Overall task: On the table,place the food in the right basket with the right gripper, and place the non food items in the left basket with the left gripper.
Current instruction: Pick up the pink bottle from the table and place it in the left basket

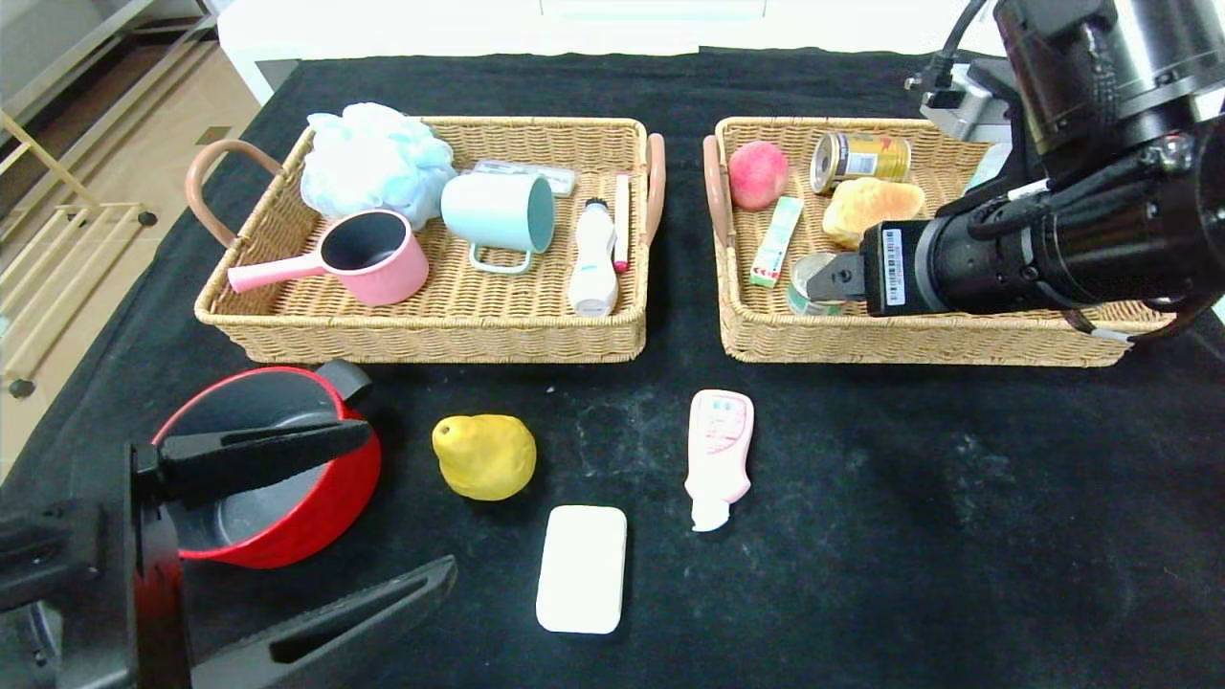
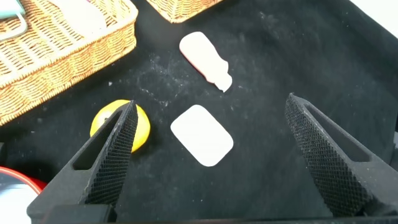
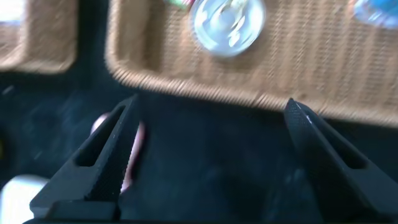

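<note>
My right claw (image 3: 205,155) was hanging over the near rim of the right basket (image 1: 919,340), fingers spread wide with nothing between them. A silver-topped tin (image 3: 228,23) sat in the basket's 7 o'clock corner, just past the rim from my claw. Also in there: a peach (image 1: 758,174) at 11, a gold can (image 1: 861,158) at 12, a bread roll (image 1: 873,211) in the middle and a green stick pack (image 1: 776,242) along the 9 side.

My left claw (image 2: 208,134) was parked above the desk's (image 1: 957,498) 7 o'clock corner, wide apart and empty, right beside the red pot (image 1: 263,469).

Still out on the desk: a yellow pear (image 1: 485,455), a white soap bar (image 1: 582,568) at 6, and a pink tube (image 1: 720,455) lying just in front of the gap between baskets.

The left basket (image 1: 421,330) held a blue bath puff (image 1: 373,158), a pink saucepan (image 1: 364,258), a teal mug (image 1: 502,215) on its side and a white bottle (image 1: 593,258).
</note>
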Controlling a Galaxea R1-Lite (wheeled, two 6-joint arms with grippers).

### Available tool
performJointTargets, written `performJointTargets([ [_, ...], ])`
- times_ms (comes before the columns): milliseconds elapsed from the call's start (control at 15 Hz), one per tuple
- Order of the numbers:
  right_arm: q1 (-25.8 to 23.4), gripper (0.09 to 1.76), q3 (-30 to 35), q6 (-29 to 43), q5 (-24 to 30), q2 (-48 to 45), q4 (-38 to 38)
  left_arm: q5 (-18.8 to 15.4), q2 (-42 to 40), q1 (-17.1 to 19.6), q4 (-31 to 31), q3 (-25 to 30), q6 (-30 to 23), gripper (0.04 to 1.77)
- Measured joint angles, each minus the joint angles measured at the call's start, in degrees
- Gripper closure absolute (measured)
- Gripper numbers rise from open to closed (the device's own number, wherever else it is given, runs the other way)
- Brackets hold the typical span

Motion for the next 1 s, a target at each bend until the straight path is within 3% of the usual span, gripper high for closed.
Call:
performJointTargets([
  [267, 7.22, 0.15, 0.48, 6.18, -0.26, -0.10, 2.94, 0.06, 0.37, 0.00, 0.00, -0.04, -0.11, 0.09],
  [533, 11.90, 0.15, 0.30, 7.39, -8.78, 5.08, 3.68, 0.06, 0.37, 0.06, 0.00, -0.12, -0.09, 0.09],
  [667, 14.13, 0.15, -0.44, 10.36, -9.83, 8.13, 3.66, 0.06, 0.37, 0.01, 0.00, -0.11, -0.09, 0.09],
  [1000, 15.96, 0.15, -0.96, 14.56, -10.68, 13.62, 3.72, 0.06, 0.15, 0.06, -0.06, -0.12, 0.00, 0.09],
])
